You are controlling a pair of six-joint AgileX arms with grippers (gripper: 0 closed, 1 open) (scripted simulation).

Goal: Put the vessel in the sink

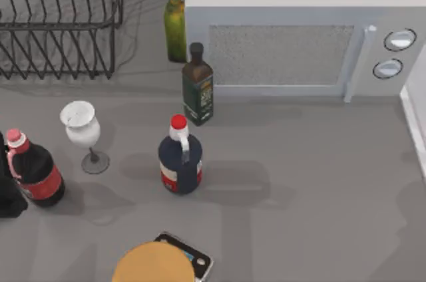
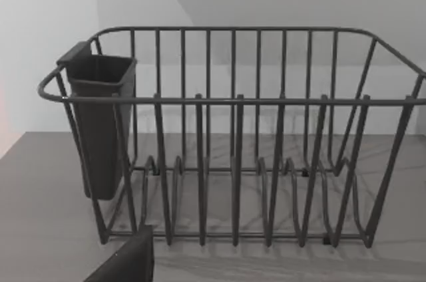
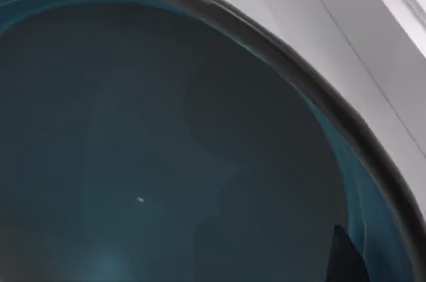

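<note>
Vessel (image 3: 166, 162), the teal bowl, is sitting right under the right wrist camera, its dark rim curving beside a pale ledge that may be the sink's edge; I judge the right arm is carrying it there. Either tool's grip I cannot tell. The left arm is idling, facing the dish rack (image 2: 233, 136).

We see even, soft light from above on the grey table (image 1: 299, 175); the bottles cast faint shadows toward the right; the dish rack (image 2: 233, 136) throws thin lines on the surface beneath; the vessel (image 3: 166, 162) looks dim inside, with a pale sheen low down.
</note>
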